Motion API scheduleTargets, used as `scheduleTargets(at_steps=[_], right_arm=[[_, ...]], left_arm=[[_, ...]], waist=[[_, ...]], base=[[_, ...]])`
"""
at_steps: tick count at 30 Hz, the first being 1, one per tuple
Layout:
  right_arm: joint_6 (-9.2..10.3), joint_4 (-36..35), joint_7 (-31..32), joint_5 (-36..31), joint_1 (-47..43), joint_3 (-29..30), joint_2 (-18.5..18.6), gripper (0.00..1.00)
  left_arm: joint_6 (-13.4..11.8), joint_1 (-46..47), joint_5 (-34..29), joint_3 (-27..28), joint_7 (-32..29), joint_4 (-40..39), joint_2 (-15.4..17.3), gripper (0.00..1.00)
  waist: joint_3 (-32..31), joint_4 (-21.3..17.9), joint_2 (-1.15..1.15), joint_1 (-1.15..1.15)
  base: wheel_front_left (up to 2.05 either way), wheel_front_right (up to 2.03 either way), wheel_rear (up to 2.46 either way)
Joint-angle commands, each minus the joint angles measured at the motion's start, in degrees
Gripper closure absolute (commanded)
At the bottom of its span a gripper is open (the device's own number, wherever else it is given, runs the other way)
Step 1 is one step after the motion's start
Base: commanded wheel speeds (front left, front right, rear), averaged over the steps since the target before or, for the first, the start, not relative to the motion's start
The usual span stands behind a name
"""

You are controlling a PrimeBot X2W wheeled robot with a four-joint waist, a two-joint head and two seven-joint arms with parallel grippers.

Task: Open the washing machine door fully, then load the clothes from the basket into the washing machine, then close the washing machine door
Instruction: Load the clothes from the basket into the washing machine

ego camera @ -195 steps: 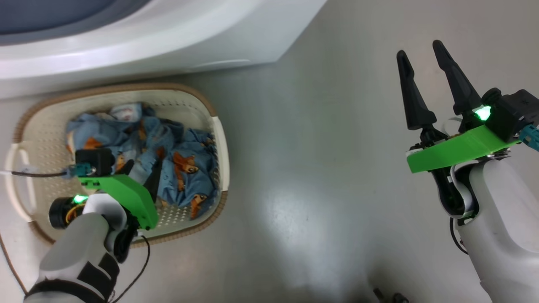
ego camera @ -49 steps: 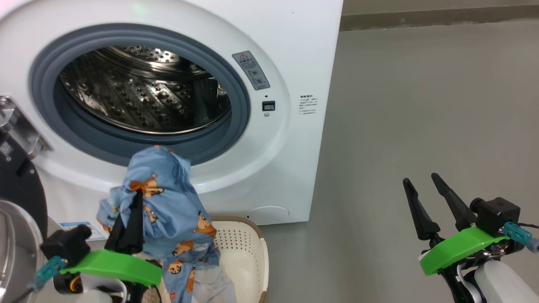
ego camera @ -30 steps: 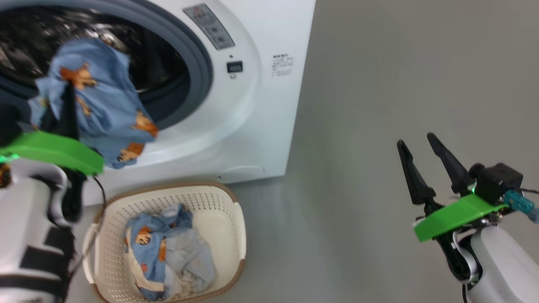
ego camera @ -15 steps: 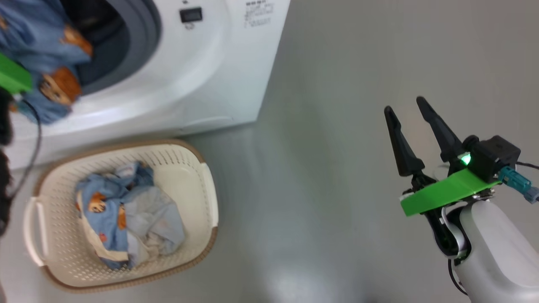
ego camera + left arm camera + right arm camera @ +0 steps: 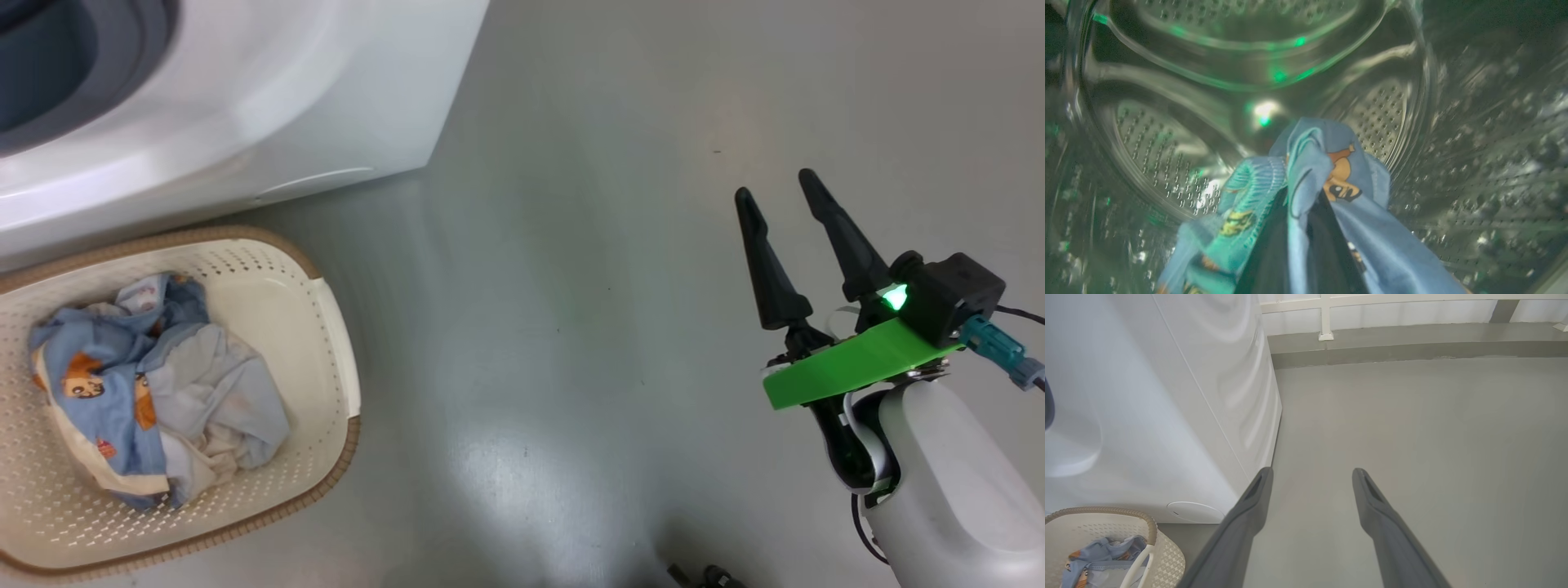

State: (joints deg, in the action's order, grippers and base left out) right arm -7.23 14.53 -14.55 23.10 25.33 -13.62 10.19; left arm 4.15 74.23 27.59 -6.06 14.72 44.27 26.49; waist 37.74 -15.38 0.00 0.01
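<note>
Deep inside the perforated steel drum of the washing machine, my left gripper is shut on a light blue bear-print garment that drapes over its dark fingers. More clothes lie bunched in the cream basket on the floor in front of the machine. Over bare floor to the right, my right gripper is open and holds nothing. The right wrist view shows that gripper beside the washing machine, with the basket and clothes at lower left. The washing machine door is out of view.
Grey floor stretches wide to the right of the machine. A low grey kerb with a white rail above it runs along the far side. A small dark object lies at the bottom edge of the head view.
The head camera has swung down and to the right. My left gripper carried the blue garment from the basket up through the opening into the drum. The right gripper stayed open.
</note>
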Motion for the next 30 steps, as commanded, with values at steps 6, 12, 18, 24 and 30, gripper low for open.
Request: scheduleTargets(at_steps=[6,12,18,24,30], right_arm=[[-0.25,0.1,-0.4,-0.9,-0.5,-2.1,0.2,0.0],[-0.25,0.9,-0.4,-0.5,-0.3,-2.8,0.5,0.0],[-0.25,1.7,-0.4,0.2,-0.2,-3.2,0.4,0.0],[-0.25,2.4,-0.4,0.9,-0.5,-2.9,0.5,0.0],[-0.25,2.7,-0.4,1.4,-0.9,-2.4,1.2,0.0]], left_arm=[[0.5,-3.3,-1.9,0.1,0.3,10.4,-1.2,0.0],[1.5,-1.8,-2.0,-1.4,0.0,18.9,-2.3,0.0],[2.4,-1.8,-1.6,-2.3,0.0,22.9,-2.7,0.0],[3.0,-4.9,-1.3,-2.5,0.2,21.5,-2.8,0.0],[3.2,-11.7,-0.8,-1.4,0.3,15.6,-3.6,0.0]], waist=[[-1.3,0.4,0.0,-0.01],[-3.6,1.0,0.0,-0.01],[-6.1,1.2,0.0,-0.01],[-9.4,2.0,0.0,-0.01],[-13.6,3.7,0.0,-0.01]], base=[[0.0,0.0,0.0],[0.0,0.0,0.0],[0.0,0.0,0.0],[0.0,0.0,0.0],[0.0,0.0,0.0]])
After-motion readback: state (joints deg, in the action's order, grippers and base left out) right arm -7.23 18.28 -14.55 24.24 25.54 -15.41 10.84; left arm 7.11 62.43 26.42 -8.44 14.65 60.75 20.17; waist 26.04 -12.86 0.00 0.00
